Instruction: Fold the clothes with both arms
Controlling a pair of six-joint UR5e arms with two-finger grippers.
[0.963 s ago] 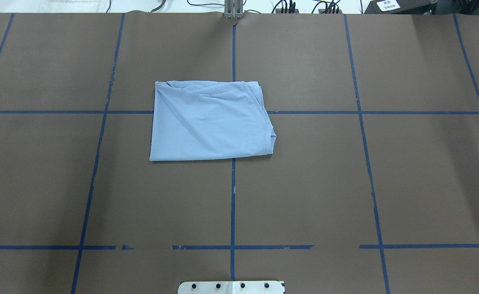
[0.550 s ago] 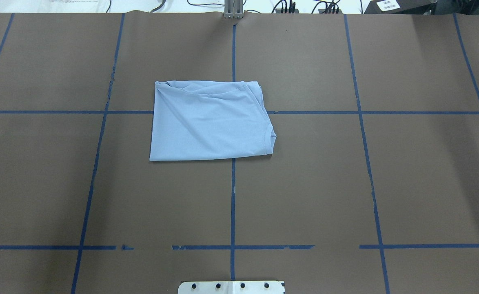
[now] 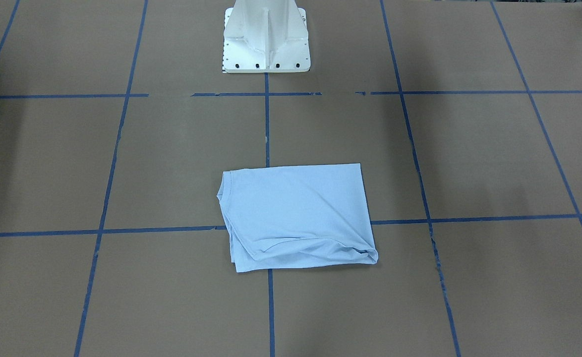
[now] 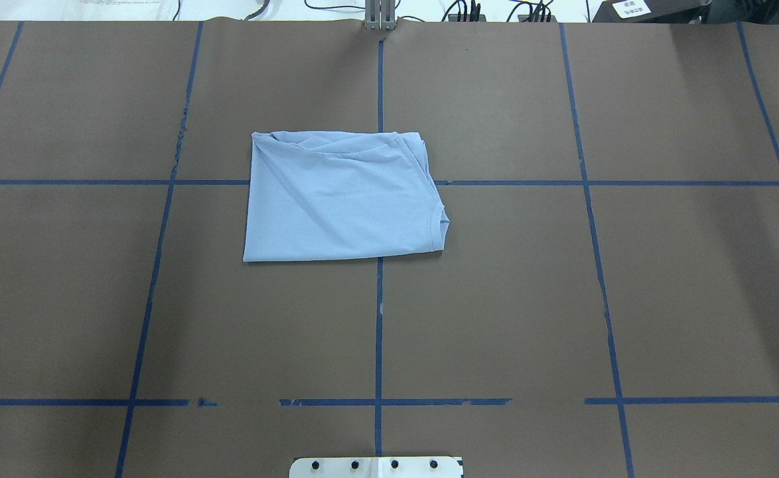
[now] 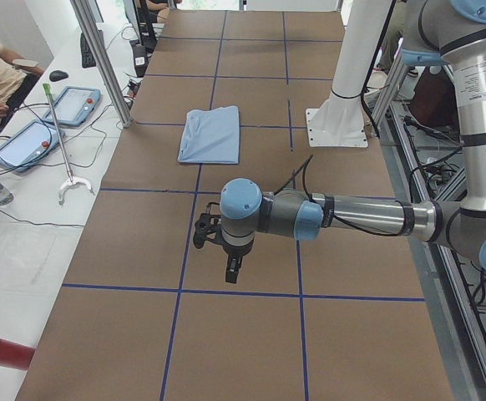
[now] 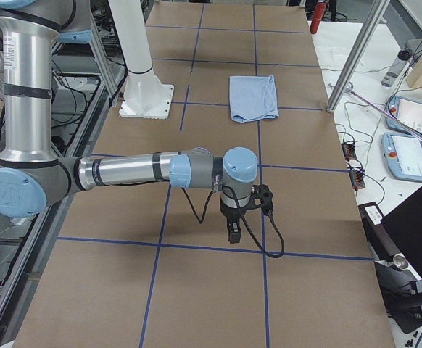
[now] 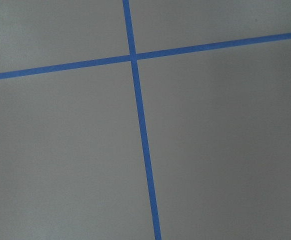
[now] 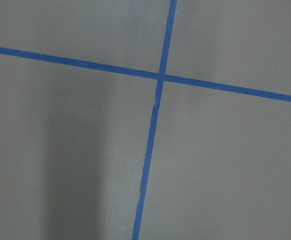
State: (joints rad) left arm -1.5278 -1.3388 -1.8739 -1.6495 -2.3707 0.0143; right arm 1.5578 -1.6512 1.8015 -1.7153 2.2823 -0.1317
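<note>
1. the shirt (image 4: 343, 196) lies folded in a rough rectangle on the middle of the table (image 4: 595, 318), across the centre tape line (image 4: 379, 318). no arm is near it. in my judgement the folding is nearly done or done.
2. the left gripper (image 5: 233, 269) hangs over bare table toward the robot's left end, pointing down, well apart from the shirt. it shows only in a side view, so i cannot tell if its fingers are spread or pressed together.
3. the right gripper (image 6: 234, 232) hangs the same way toward the other end. i cannot tell its state either. both wrist cameras see only brown paper and a tape crossing.
4. risk: the far edge of the shirt is wrinkled and its layers are bunched. if one more fold is tried, a gripper may catch only the top layer, and the rectangle could come open.
5. risk: the collar (image 4: 441, 226) sticks out a little at the near corner on the robot's right. a pinch there may pull the inner layers out of place.
6. risk: the cloth looks thin and lies flat. a gripper coming down too low could drag the shirt sideways or catch the paper cover.
7. risk: if the two arms do not move together, the shirt would twist.
</note>
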